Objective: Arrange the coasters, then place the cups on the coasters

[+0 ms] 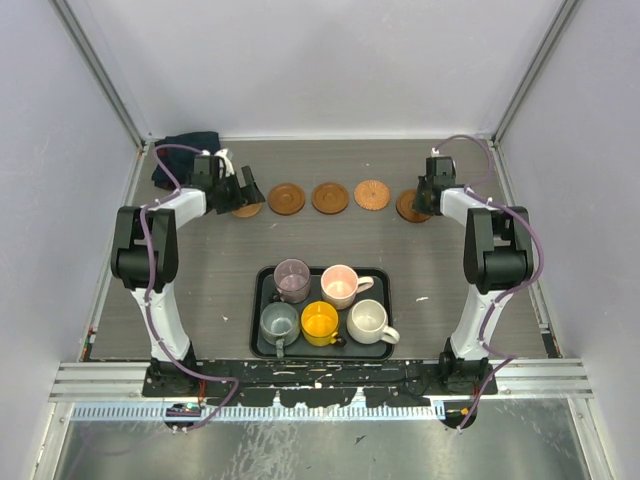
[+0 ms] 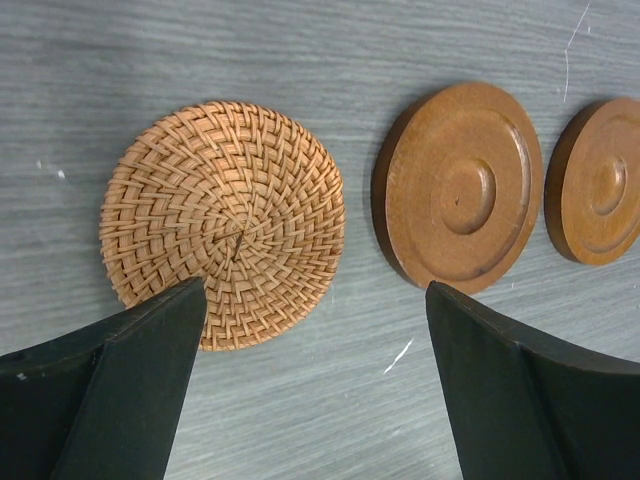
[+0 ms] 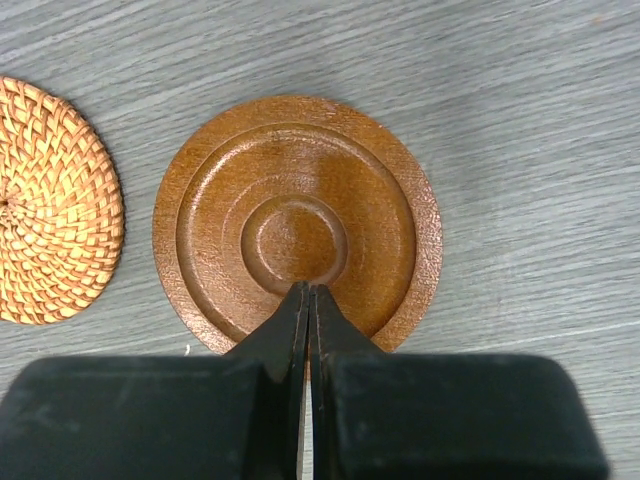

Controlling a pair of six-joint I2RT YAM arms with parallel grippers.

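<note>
**A:** Where do the coasters lie, and which way does the line run?

**B:** Five round discs lie flat in one row across the far side of the grey wood-grain table (image 1: pixel 210 270), running left to right. From the left there is a tan woven rattan coaster (image 2: pixel 222 222), a brown ringed wooden coaster (image 2: pixel 458 185), a second wooden coaster (image 1: pixel 330 197), a second woven coaster (image 1: pixel 371 194) and the right-end wooden coaster (image 3: pixel 297 215).

**A:** And the cups?

**B:** They stand upright, mouths up, on the black rectangular tray (image 1: pixel 263 300) near the arm bases. The translucent purple mug (image 1: pixel 292 280) and pale pink mug (image 1: pixel 340 286) are behind. The grey-green mug (image 1: pixel 279 322), bright yellow mug (image 1: pixel 320 322) and cream-white mug (image 1: pixel 368 320) are in front. The pink handle points right and the grey-green one points toward the near edge.

**A:** The arms?

**B:** Both reach to the far side, elbows raised, wrists tipped down. The left gripper (image 2: pixel 315 295) is spread wide and holds nothing, with one finger over the rattan coaster's rim. The right gripper (image 3: pixel 308 290) is pinched closed, its tips over the right-end coaster's central ring. I cannot tell if they touch.

**A:** Room to move?

**B:** Bare table lies between the row and the tray. A dark bunched cloth (image 1: pixel 180 160) sits in the far left corner.
</note>
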